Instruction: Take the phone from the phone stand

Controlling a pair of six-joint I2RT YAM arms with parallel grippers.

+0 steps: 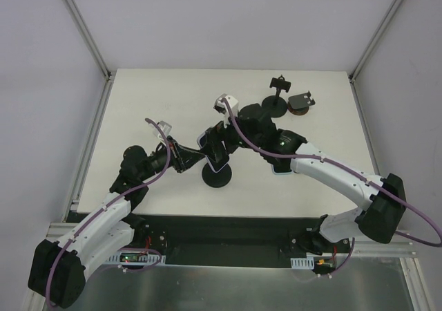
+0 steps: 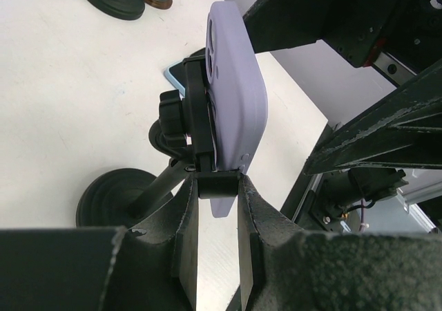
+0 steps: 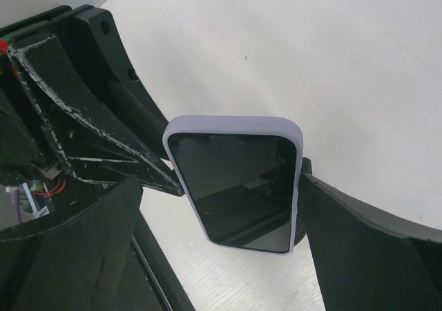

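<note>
Left hand is clenched on the cradle, pinning it from the side. The phone, in a lilac case, sits upright in that cradle, well above the desk.

Right hand comes in from the screen side, spread wide across the phone. One finger touches the phone's edge. The other stands apart, with bare desk showing in the gap. So nothing has hold of the phone yet.

Here's where it could go wrong:

- **Twisting in the cradle:** If the right hand closes with only one finger in contact, that finger pushes first. My read is the phone twists in the cradle instead of being squeezed square.
- **A slip on the case:** The case edges look smooth and rounded. A shallow pinch may slip as the pull starts, and the phone drops to the desk.
- **The stand comes too:** The cradle looks snug around the phone. If it holds harder than the left hand does, the whole stand lifts or tips with the phone.
- **Crowded hands:** The left hand's fingers sit right at the phone's left edge and beside the right hand's free finger. Closing or pulling downward risks the two hands knocking together, so the way out looks to be up and away.
</note>
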